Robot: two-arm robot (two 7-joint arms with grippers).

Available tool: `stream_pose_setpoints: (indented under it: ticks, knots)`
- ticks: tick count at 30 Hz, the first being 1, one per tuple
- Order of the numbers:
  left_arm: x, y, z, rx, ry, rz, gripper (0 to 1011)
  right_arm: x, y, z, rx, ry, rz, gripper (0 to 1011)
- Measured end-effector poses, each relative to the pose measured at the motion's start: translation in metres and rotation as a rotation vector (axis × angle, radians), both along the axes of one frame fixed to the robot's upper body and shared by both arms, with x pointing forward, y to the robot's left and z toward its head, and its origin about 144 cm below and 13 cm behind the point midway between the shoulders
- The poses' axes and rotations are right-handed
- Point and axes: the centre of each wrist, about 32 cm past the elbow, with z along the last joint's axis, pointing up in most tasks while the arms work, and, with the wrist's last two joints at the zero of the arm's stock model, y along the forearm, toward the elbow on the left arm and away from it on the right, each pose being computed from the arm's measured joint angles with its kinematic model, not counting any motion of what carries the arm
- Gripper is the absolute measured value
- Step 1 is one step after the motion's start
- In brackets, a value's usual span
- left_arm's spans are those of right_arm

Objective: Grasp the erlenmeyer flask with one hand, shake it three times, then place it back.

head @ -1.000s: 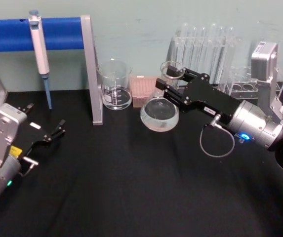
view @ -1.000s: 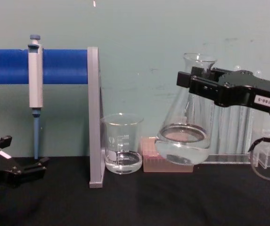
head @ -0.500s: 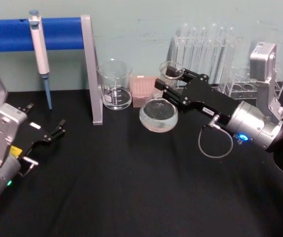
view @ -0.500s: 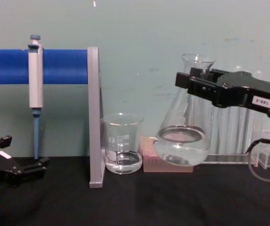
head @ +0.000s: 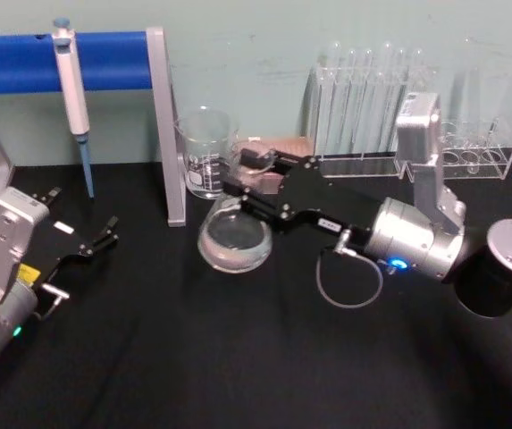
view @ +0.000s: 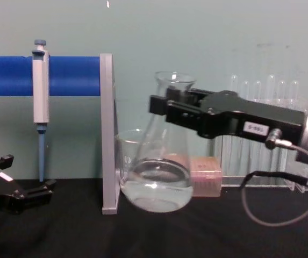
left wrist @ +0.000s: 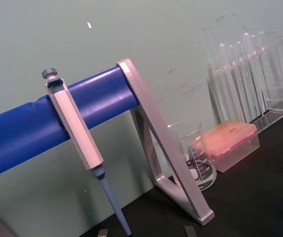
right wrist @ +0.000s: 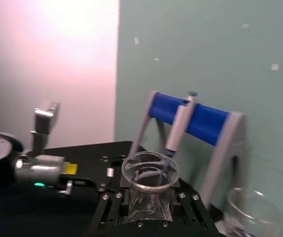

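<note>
Clear glass conical erlenmeyer flask [view: 155, 180] is pinched by its neck, tilted for shaking, in the black right gripper [view: 171, 107]; the spread left gripper [head: 81, 219] is parked.

The conical glass flask [view: 156, 183] is clear and colourless, the boxy right gripper [view: 167, 107] black with a small white label [view: 256, 128], the padded bar [view: 73, 75] bright blue, the tip box [view: 206, 174] pink, the tabletop [view: 143, 236] black, the wall [view: 207, 37] pale green.
</note>
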Motion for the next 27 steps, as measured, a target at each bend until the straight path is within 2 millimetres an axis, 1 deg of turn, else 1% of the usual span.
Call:
stream_pose_setpoints:
  ticks: [6,13,19,22,27]
  knots:
    - [0.000,0.000,0.000,0.000,0.000,0.000,1001,0.001,0.013,-0.001,-0.003,0.006,0.081,450]
    - [0.000,0.000,0.000,0.000,0.000,0.000,1001,0.001,0.019,-0.001,-0.005,0.009,0.118,450]
    - [0.000,0.000,0.000,0.000,0.000,0.000,1001,0.001,0.016,-0.001,-0.007,0.009,0.104,450]
    - [0.000,0.000,0.000,0.000,0.000,0.000,1001,0.000,0.011,0.000,-0.002,0.004,0.076,449]
    - [0.000,0.000,0.000,0.000,0.000,0.000,1001,-0.002,-0.004,0.000,0.013,-0.011,-0.008,449]
